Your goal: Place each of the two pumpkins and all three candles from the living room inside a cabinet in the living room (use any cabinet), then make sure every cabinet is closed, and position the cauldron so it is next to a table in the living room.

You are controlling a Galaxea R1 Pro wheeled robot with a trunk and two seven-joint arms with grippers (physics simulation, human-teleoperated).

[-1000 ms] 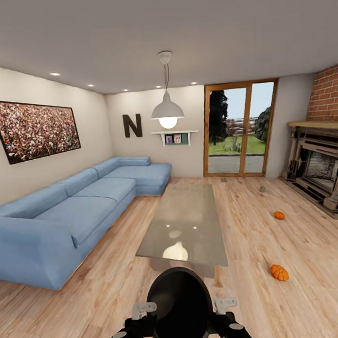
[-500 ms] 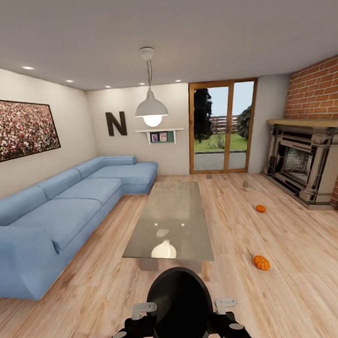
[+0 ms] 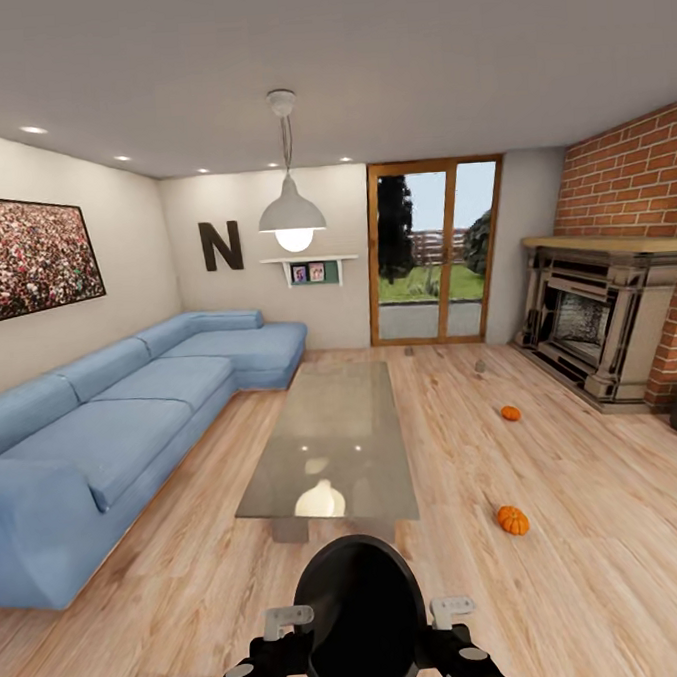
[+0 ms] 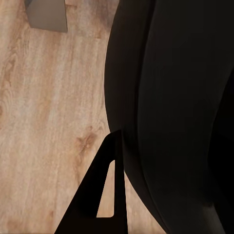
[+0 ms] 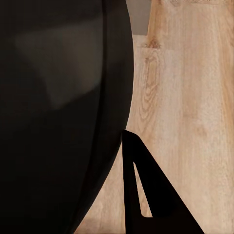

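We carry the cauldron between both grippers, facing the living room.

Our left gripper [image 3: 287, 618] and right gripper [image 3: 452, 608] press against opposite sides of the smooth, round black cauldron [image 3: 361, 618]; how wide each is spread we cannot tell. Just ahead stands one long glass-topped table [image 3: 330, 439] on pale plank floor [image 3: 592, 553]. Two ribbed orange pumpkins lie to its right: the near pumpkin [image 3: 512, 519] and the far pumpkin [image 3: 510, 413]. Two small grey stubs, perhaps candles [image 3: 479, 366], sit near the glass door [image 3: 433, 253].
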